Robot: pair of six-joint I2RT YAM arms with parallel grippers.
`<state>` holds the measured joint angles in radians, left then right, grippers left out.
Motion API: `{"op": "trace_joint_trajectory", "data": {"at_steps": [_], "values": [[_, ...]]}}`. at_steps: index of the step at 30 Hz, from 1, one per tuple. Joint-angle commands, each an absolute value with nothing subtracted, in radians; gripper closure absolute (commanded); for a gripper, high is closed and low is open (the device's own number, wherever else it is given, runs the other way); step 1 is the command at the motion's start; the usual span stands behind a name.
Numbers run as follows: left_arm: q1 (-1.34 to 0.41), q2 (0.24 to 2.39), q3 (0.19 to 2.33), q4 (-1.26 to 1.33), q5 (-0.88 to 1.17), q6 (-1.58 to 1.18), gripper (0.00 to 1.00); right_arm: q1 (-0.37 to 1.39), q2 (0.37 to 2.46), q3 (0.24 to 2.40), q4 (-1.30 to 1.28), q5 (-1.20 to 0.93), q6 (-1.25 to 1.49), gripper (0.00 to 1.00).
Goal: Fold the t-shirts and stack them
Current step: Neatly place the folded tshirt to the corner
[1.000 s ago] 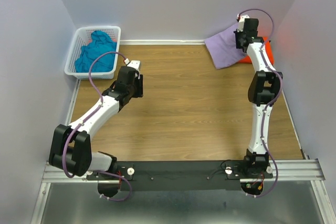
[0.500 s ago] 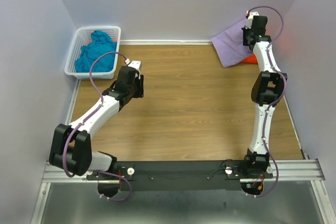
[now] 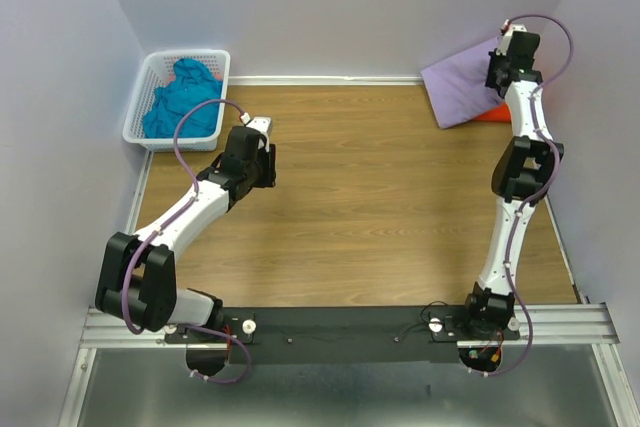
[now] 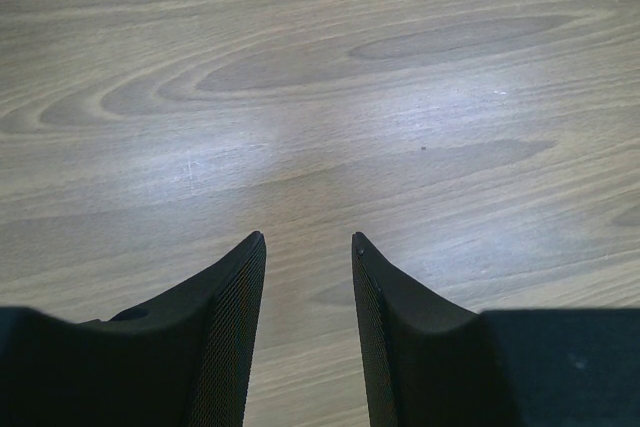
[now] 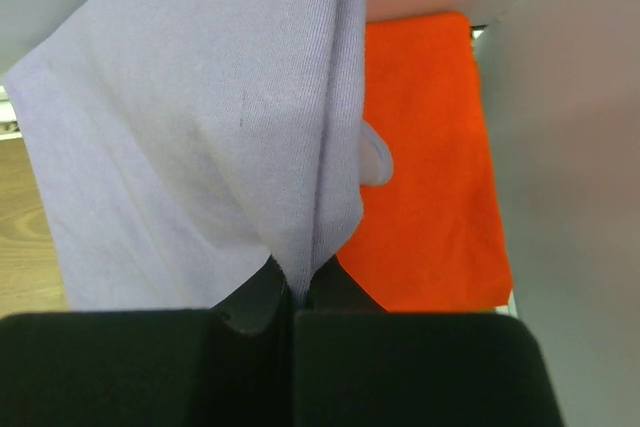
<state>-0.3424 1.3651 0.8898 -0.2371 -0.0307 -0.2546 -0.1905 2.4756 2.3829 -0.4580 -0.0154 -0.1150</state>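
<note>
Left wrist: the left gripper (image 4: pixel 305 242) hangs half open and empty over the wooden table (image 4: pixel 400 97). The right gripper (image 5: pixel 293 277) is pinched tight on the lavender t-shirt (image 5: pixel 190 127), lifted over the orange t-shirt (image 5: pixel 430 147) (a pale tab (image 5: pixel 377 159) there is unreadable). Far left, the teal t-shirt (image 3: pixel 183 97) lies in the basket (image 3: pixel 138 112).

T-shirt (image 3: pixel 183 97) in basket (image 3: pixel 139 112), left; upper t-shirt (image 3: pixel 460 90) over lower t-shirt (image 5: pixel 430 197), right

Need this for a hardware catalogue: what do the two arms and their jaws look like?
The left arm and right arm match: white links, bulky black joints, a thin purple cable looping alongside. The jaws are black tapered wedges with finely meshed inner faces.
</note>
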Motion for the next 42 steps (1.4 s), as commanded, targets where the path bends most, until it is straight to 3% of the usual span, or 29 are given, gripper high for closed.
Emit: {"op": "trace_joint_trajectory", "data": {"at_steps": [1, 19, 42], "values": [[-0.339, 1.367, 0.896, -0.247, -0.005, -0.258, 0.52, -0.241, 2.46, 2.422, -0.391, -0.051, -0.058, 0.99], [-0.339, 1.408, 0.911, -0.268, 0.025, -0.242, 0.53, -0.321, 2.569, 2.448, -0.296, -0.006, -0.077, 0.99], [-0.339, 1.466, 0.939, -0.281, 0.054, -0.262, 0.54, -0.337, 2.577, 2.333, -0.15, 0.219, -0.049, 0.88]]}}
